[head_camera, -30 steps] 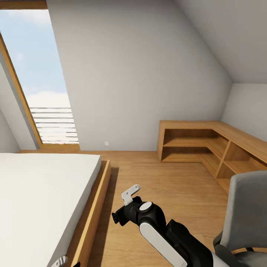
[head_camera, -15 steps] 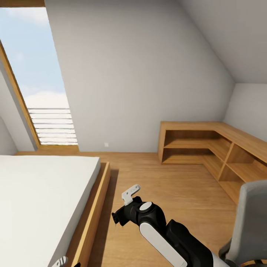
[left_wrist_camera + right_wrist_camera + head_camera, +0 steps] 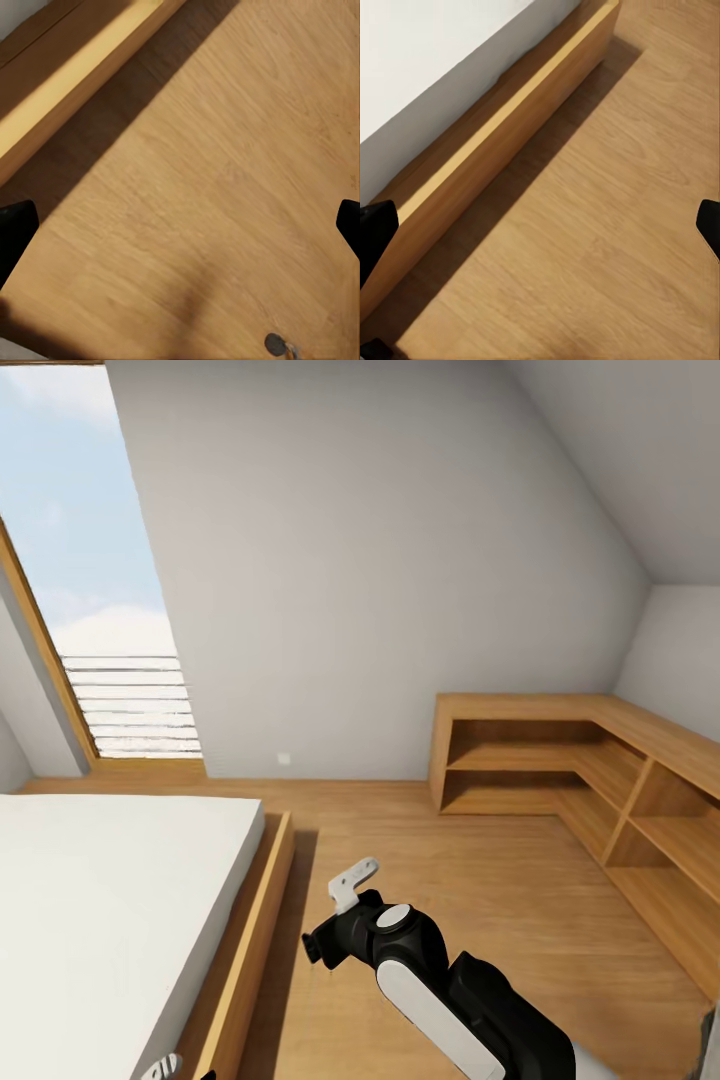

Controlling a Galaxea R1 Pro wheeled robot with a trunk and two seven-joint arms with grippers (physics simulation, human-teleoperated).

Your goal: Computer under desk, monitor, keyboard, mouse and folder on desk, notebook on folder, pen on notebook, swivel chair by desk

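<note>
The wooden corner shelf (image 3: pixel 590 760) stands beyond the bed (image 3: pixel 110 920). The right arm (image 3: pixel 440 990) reaches low beside the bed frame. Both wrist views show fingertips spread wide over bare floor (image 3: pixel 210 187), grasping nothing.

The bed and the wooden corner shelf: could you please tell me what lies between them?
In the head view, bare light wood floor spans from the bed to the wooden corner shelf; the right arm reaches over its near part.

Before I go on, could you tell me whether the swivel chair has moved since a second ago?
Cannot tell: the swivel chair slid rightward past the wooden shelf, yet window and shelf also spread apart, so the camera advanced.
</note>
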